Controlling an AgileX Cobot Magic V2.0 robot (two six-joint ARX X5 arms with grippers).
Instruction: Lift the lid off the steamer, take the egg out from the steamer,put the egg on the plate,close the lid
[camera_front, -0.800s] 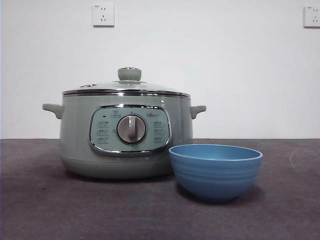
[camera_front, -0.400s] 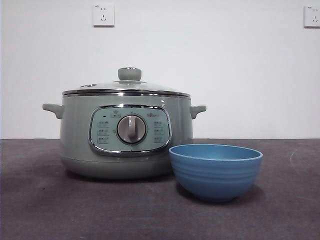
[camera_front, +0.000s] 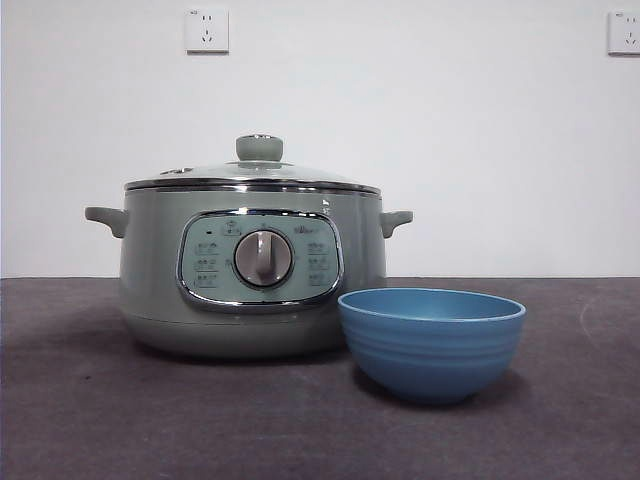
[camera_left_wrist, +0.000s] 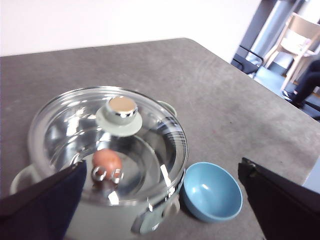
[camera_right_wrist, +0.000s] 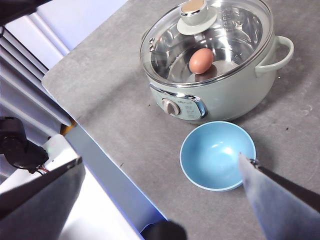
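Nothing on the table moves: across the last second the front view holds identical, frame for frame, so the task sits at its very start with every step ahead. The steamer stands on the grey table with its dial facing the front camera, and the lid is seated flat on the rim, knob up and untouched. Through the glass in the right wrist view the egg rests on the steel floor of the pot, roughly at the centre, a little toward six o'clock from the knob. The plate, really a blue bowl, sits empty at about four o'clock from the steamer in the front view, close beside its base; whether the two touch I cannot tell. The left gripper moves high above the pot, jaws spread wide with nothing between them, the lid's knob just ahead of it at twelve o'clock. The right gripper hangs well above the near table edge, also spread apart and empty, with the bowl below its right jaw. Neither arm shows in the front view. My read: no change on the table means no progress yet, and the left arm looks best placed to drop onto the knob for the lid lift; the smooth, rounded knob calls for a centred pinch, or the glass lid could tilt and slip.
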